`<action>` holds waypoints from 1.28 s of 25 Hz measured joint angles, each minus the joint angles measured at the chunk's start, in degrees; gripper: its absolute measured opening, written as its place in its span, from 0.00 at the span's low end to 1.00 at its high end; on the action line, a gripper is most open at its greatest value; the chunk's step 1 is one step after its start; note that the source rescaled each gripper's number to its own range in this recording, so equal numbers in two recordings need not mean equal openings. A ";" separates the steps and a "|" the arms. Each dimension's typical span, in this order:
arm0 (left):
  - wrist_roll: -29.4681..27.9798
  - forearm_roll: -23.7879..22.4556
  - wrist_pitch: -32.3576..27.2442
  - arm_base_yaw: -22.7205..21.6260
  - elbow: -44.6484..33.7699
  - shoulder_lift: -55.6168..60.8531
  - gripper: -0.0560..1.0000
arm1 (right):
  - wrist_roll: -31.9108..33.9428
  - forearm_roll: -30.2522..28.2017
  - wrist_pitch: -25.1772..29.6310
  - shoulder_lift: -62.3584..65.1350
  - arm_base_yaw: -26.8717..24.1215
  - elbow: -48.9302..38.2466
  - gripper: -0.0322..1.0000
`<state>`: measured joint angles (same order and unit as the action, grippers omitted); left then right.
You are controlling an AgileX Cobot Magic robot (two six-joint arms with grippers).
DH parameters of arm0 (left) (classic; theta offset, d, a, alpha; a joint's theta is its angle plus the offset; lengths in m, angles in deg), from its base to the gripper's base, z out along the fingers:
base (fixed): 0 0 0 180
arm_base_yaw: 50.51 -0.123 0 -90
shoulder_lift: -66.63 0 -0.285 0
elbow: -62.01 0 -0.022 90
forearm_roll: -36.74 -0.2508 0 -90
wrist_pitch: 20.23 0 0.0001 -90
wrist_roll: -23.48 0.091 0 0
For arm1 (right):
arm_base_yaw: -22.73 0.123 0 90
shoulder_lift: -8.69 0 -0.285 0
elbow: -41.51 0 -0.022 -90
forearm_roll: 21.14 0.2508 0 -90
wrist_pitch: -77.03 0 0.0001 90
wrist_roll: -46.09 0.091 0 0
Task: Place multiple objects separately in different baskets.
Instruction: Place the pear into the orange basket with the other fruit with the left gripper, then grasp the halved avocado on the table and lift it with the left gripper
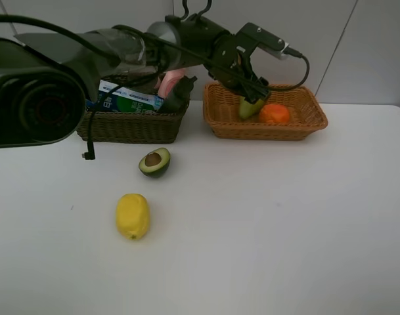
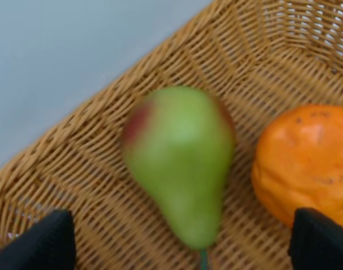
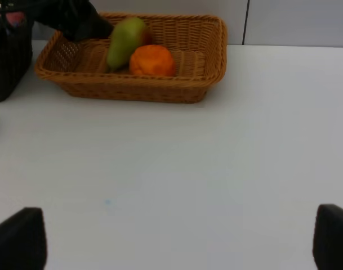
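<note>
While your left tool point(image 1: 253, 90) hangs spread over the pear point(image 2: 179, 163) lying beside the orange point(image 1: 274, 113) in the tan basket point(image 1: 216, 119), and the right tool point(image 3: 171, 242) is spread too, note the lemon point(image 1: 133, 216) on the worktop point(image 1: 285, 216): probably firm, waxy, prone to roll. Take it across its narrow middle.

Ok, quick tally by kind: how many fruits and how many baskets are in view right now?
Fruit: 4 (pear, orange, halved avocado, lemon)
Baskets: 2 (dark basket, tan basket)
Total: 6
</note>
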<state>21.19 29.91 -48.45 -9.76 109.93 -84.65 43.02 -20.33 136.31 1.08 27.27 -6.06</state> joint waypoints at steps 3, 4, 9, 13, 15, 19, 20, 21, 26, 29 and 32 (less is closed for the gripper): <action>0.00 0.00 -1.88 1.07 0.00 1.31 1.00 | 0.00 0.00 0.00 0.00 0.00 0.00 1.00; 0.00 0.00 -2.70 1.37 0.00 1.93 1.00 | 0.00 0.00 0.00 0.00 0.00 0.00 1.00; 0.00 0.25 -8.51 2.10 0.02 5.68 1.00 | 0.00 0.00 0.00 0.00 0.00 0.00 1.00; 0.00 0.55 -14.27 2.88 0.19 8.43 1.00 | 0.00 0.00 0.00 0.00 0.00 0.00 1.00; 0.00 0.85 -17.38 3.72 0.19 9.58 1.00 | 0.00 0.00 0.00 0.00 0.00 0.00 1.00; -0.93 1.29 -22.71 5.09 0.19 11.53 1.00 | 0.00 0.00 0.00 0.00 0.00 0.00 1.00; -1.24 1.29 -23.68 5.45 0.19 11.99 1.00 | 0.00 0.00 0.00 0.00 0.00 0.00 1.00; -1.57 1.29 -24.94 5.89 0.19 12.18 1.00 | 0.00 0.00 0.00 0.00 0.00 0.00 1.00; -3.13 1.34 -30.23 8.14 0.19 13.64 1.00 | 0.00 0.00 0.00 0.00 0.00 0.00 1.00; -3.72 0.48 -32.57 9.50 0.19 14.53 1.00 | 0.00 0.00 0.00 0.00 0.00 0.00 1.00; -5.47 -1.87 -34.22 11.18 -0.44 15.39 1.00 | 0.00 0.00 0.00 0.00 0.00 0.00 1.00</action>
<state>15.72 28.04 -82.66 1.41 109.50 -69.27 43.02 -20.33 136.31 1.08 27.27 -6.06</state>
